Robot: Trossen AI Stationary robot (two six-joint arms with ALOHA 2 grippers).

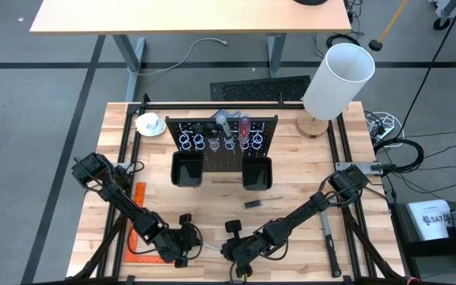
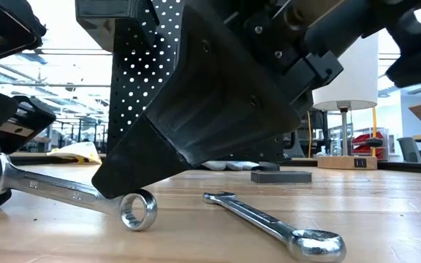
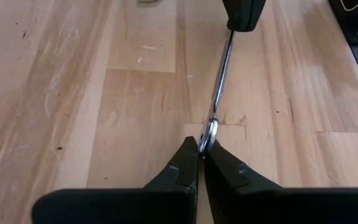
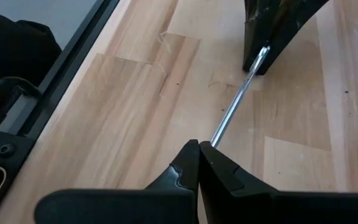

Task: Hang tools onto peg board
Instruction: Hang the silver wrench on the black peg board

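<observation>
A silver wrench (image 3: 219, 81) spans between my two grippers near the table's front edge. My left gripper (image 3: 201, 149) is shut on one end and my right gripper (image 4: 199, 146) on the other. In the high view the left gripper (image 1: 182, 241) and the right gripper (image 1: 236, 245) face each other. A second silver wrench (image 2: 269, 223) lies flat on the table near the low camera. The black peg board (image 1: 222, 142) stands upright at the table's middle. Scissors (image 1: 222, 123) and a red-handled screwdriver (image 1: 244, 125) stand in its wire rings. My left gripper pinches the wrench's widened end (image 3: 209, 134) between its two fingertips and lies along the wrench. The wrench slopes down from this end toward the table's right. My right gripper pinches the wrench's shaft (image 4: 219, 134) between its fingertips, close to the ring end (image 2: 137, 210), and lies along the wrench. The ring end sticks out past the finger (image 2: 123, 183), at or just above the table top; which, I cannot tell.
Two black bins (image 1: 187, 170) hang on the peg board's front. An orange square (image 1: 137, 222) lies at the left, a small black block (image 1: 253, 204) in the middle and a long grey-handled tool (image 1: 328, 236) at the right. A white-shaded lamp (image 1: 335, 79) stands at the far right corner.
</observation>
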